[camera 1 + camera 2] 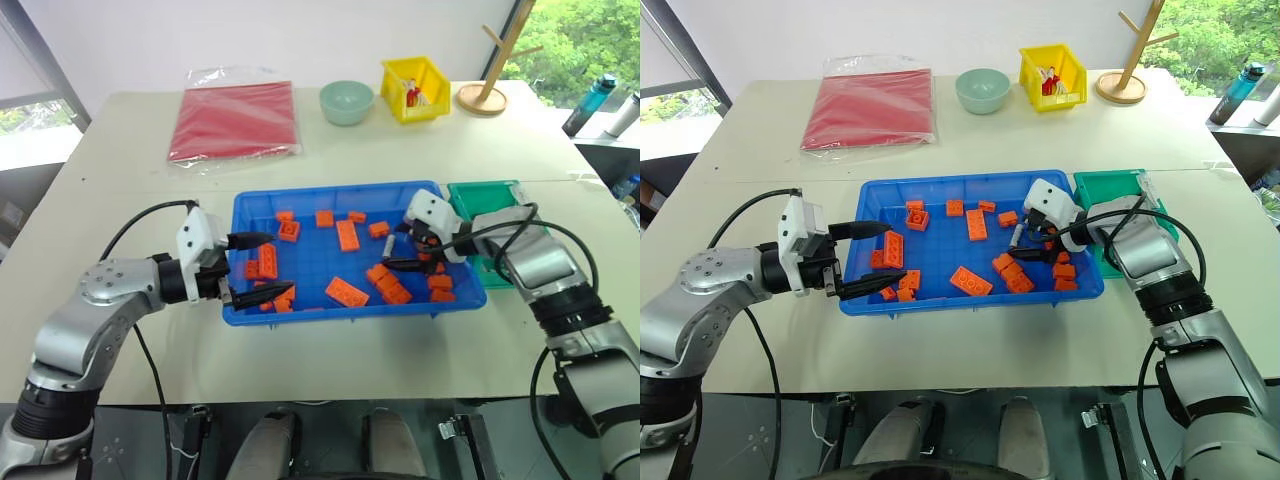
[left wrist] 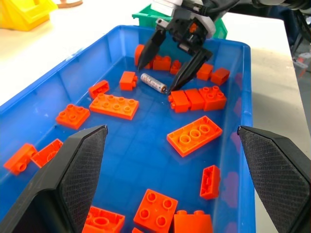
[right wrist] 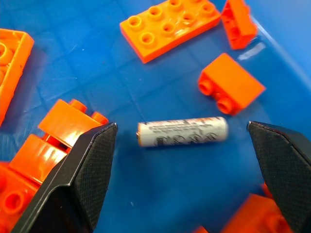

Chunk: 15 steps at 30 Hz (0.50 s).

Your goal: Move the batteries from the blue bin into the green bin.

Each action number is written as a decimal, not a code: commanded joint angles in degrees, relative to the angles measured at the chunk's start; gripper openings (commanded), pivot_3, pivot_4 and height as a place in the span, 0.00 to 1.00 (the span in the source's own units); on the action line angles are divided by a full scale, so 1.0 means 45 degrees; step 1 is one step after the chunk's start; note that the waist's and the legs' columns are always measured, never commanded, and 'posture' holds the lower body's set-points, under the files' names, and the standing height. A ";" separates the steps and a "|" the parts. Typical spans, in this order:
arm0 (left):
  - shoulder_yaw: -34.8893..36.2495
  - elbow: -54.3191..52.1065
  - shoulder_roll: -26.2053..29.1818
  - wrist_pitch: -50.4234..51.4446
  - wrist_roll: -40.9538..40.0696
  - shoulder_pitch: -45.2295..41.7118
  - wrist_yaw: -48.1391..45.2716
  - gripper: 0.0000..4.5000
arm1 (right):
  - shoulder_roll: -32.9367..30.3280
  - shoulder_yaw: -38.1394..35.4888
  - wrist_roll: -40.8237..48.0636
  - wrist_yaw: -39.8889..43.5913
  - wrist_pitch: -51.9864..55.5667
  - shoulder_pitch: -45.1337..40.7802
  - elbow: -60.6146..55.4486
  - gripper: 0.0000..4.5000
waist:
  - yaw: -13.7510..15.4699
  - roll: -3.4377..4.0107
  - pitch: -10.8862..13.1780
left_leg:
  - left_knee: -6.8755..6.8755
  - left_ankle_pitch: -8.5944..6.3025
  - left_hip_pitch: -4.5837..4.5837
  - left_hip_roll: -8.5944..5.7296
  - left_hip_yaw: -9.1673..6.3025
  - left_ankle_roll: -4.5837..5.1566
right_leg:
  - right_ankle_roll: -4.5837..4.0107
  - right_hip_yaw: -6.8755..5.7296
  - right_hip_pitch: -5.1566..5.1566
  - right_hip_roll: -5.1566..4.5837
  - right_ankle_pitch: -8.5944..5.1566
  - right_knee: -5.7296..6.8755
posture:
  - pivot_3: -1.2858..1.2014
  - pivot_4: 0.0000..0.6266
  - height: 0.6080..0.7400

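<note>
Hovering wide open, the right claw (image 2: 170,68) sits low over the right half of the blue bin (image 1: 330,312), its two black fingers straddling one battery (image 3: 182,132) with nothing gripped yet. From the right wrist view that battery lies on its side on the bin floor, dead centre between the two pads (image 3: 87,167), its long axis running from one pad toward the other, so as the jaws stand they would meet the ends and not the flanks. My read: it's a small, light, rigid metal cylinder with a smooth label wrap, slippery and free to roll on bare plastic, so the safe hold is across the middle of the barrel, with the wrist turned a quarter first. Crowding it are orange bricks (image 2: 197,98): a cluster just right of it, a small one (image 2: 128,80) just to the left, a long flat one (image 2: 113,105) farther left; none looks to be touching it, though a finger could nudge one on the way down. Over on the left, the left claw (image 1: 250,268) is open too and empty, poised at the bin's left wall above more bricks. Beyond the right rim, touching or just beside the blue bin, waits the green bin (image 1: 486,193), partly behind the right arm, all of it on the pale surface (image 1: 120,330).
</note>
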 commanded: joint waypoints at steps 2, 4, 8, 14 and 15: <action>0.0475 -0.0484 0.0188 0.0020 -0.0229 -0.0018 0.0152 1.00 | 0.0111 -0.0115 -0.0346 0.0244 -0.0268 -0.0350 0.0390 0.98 | -0.0007 0.0000 0.0000 | 0.0000 0.0000 0.0000 0.0000 -0.0002 0.0000 | 0.0000 0.0000 0.0000 0.0000 0.0000 -0.0001 | 0.52 0.24 0.82; 0.0477 -0.0473 0.0204 0.0040 -0.0239 -0.0068 0.0177 1.00 | 0.0191 -0.0074 -0.0523 0.0235 -0.0367 -0.0360 0.0526 0.98 | -0.0007 -0.0001 -0.0001 | -0.0001 0.0000 0.0000 0.0000 -0.0003 0.0000 | 0.0000 -0.0001 0.0001 0.0000 0.0000 -0.0001 | 0.52 0.24 0.82; 0.0466 -0.0442 0.0202 0.0039 -0.0241 -0.0148 0.0213 1.00 | 0.0323 -0.0134 -0.0735 0.0131 -0.0344 -0.0353 0.0579 0.86 | -0.0004 -0.0005 -0.0003 | 0.0000 0.0000 0.0001 0.0000 -0.0005 0.0000 | 0.0000 -0.0001 0.0004 0.0001 0.0000 -0.0002 | 0.52 0.24 0.82; 0.0444 -0.0268 0.0211 0.0008 -0.0257 -0.0366 0.0196 1.00 | 0.0245 -0.0643 -0.0454 0.0191 0.0419 -0.0172 -0.0597 0.49 | -0.0006 -0.0004 -0.0002 | 0.0000 0.0000 0.0000 0.0000 -0.0005 0.0000 | 0.0000 -0.0001 0.0002 0.0000 0.0000 -0.0002 | 0.52 0.24 0.82; 0.0445 -0.0233 0.0216 -0.0003 -0.0254 -0.0394 0.0180 1.00 | 0.0220 -0.0832 -0.0273 0.0202 0.0736 -0.0181 -0.0893 0.49 | -0.0013 -0.0003 -0.0002 | -0.0001 0.0000 0.0000 0.0000 -0.0004 0.0000 | 0.0000 -0.0002 0.0000 0.0000 0.0000 -0.0001 | 0.52 0.24 0.82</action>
